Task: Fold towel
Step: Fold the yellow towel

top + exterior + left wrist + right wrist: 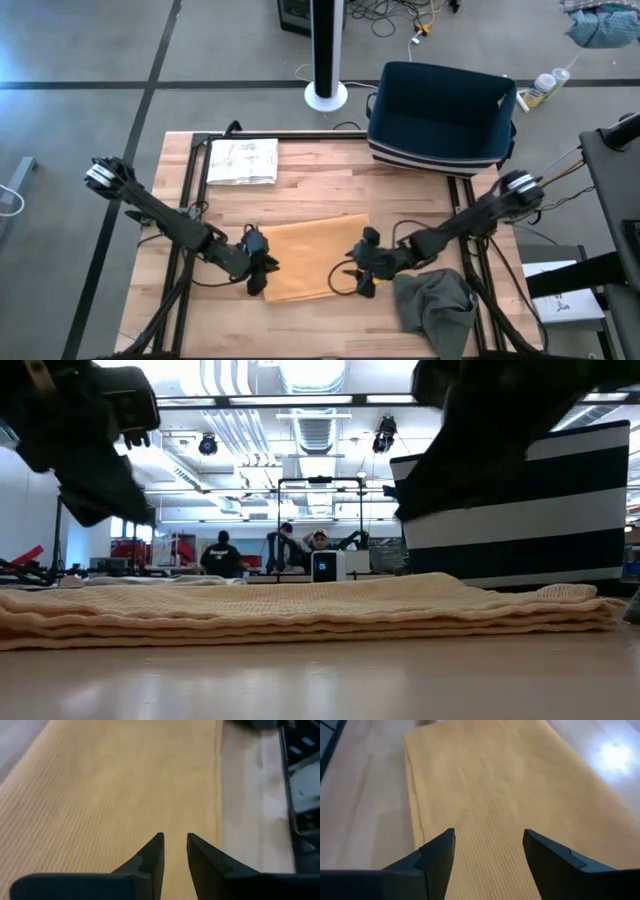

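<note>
**Now both grippers stand free above a folded towel**

Clearly we have the yellow towel (308, 256) lying flat on the wooden table (300, 170), on the side of the striped navy bin (440, 112) nearer the arms, already doubled into several layers, as the low view shows along its edge. Our left gripper (262, 270) hangs over the towel's left end with its fingers (152, 857) parted only a little and nothing between them. Our right gripper (362, 270) hangs over the towel's right end, jaws about half open, likewise empty. We judge that each sits at one end so the two can take matching edges together and keep the next fold square. A crumpled grey cloth (435, 308) lies just off the towel's right end, near the right arm, and a printed sheet (242, 160) rests well beyond the towel's far-left corner. Neither touches the towel.
</note>
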Motion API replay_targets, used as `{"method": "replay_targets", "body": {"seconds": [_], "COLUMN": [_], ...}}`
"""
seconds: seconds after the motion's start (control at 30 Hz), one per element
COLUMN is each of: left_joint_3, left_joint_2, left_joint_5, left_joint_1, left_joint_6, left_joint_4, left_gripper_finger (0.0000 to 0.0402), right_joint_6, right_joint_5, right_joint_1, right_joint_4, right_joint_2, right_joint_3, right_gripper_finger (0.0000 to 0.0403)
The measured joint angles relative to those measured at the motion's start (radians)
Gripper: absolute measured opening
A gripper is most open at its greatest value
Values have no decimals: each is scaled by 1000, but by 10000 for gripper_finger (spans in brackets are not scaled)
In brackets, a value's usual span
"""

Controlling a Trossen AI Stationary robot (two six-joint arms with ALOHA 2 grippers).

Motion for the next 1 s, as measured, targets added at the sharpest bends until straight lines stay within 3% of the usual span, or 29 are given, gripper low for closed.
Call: {"method": "replay_targets", "body": {"seconds": [0.23,0.5,0.67,0.8,1.0], "left_joint_3": [-2,-21,-86,-149,-205], "left_joint_2": [126,258,292,215,-30], "left_joint_5": [-11,-12,-25,-129,-254], "left_joint_1": [9,56,83,91,98], "left_joint_6": [-17,13,-42,-38,60], "left_joint_4": [45,163,197,167,146], "left_gripper_finger": [53,4,3,1,2], "right_joint_6": [-9,-59,-77,-100,-197], "right_joint_5": [4,8,14,48,32], "right_joint_1": [-20,-99,-167,-221,-193], "right_joint_4": [-13,-39,-32,-36,-1], "right_joint_2": [44,105,162,152,71], "right_joint_3": [11,-5,13,34,92], "right_gripper_finger": [208,206,208,211,203]}}
